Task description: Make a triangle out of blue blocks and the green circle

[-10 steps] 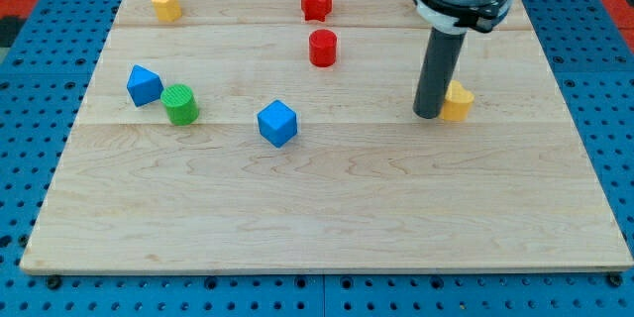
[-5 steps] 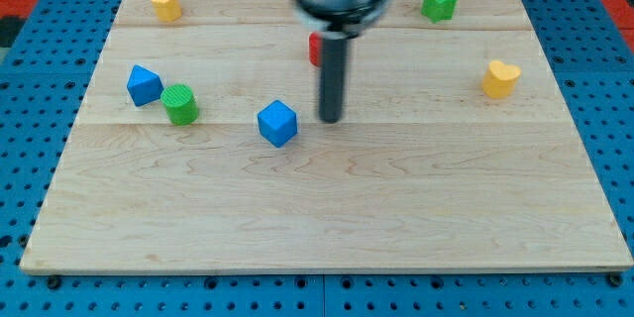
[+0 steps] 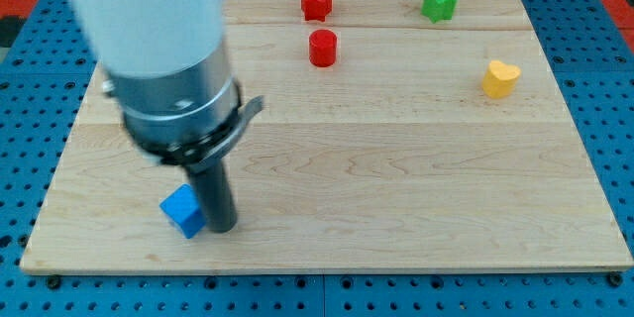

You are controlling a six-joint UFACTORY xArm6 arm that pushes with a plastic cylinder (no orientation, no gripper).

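My tip stands near the board's bottom left, touching the right side of a blue cube. The arm's large body fills the upper left of the view and hides the other blue block and the green cylinder that lay at the left side of the board. Neither of those two shows now.
A red star block and a red cylinder sit at the top middle. A green star block is at the top right. A yellow heart block is at the right. The wooden board lies on a blue pegboard.
My tip has swept from the board's right, past the middle, to the bottom left. The blue cube has been pushed down and left from the middle. The arm now hides the left-side blocks.
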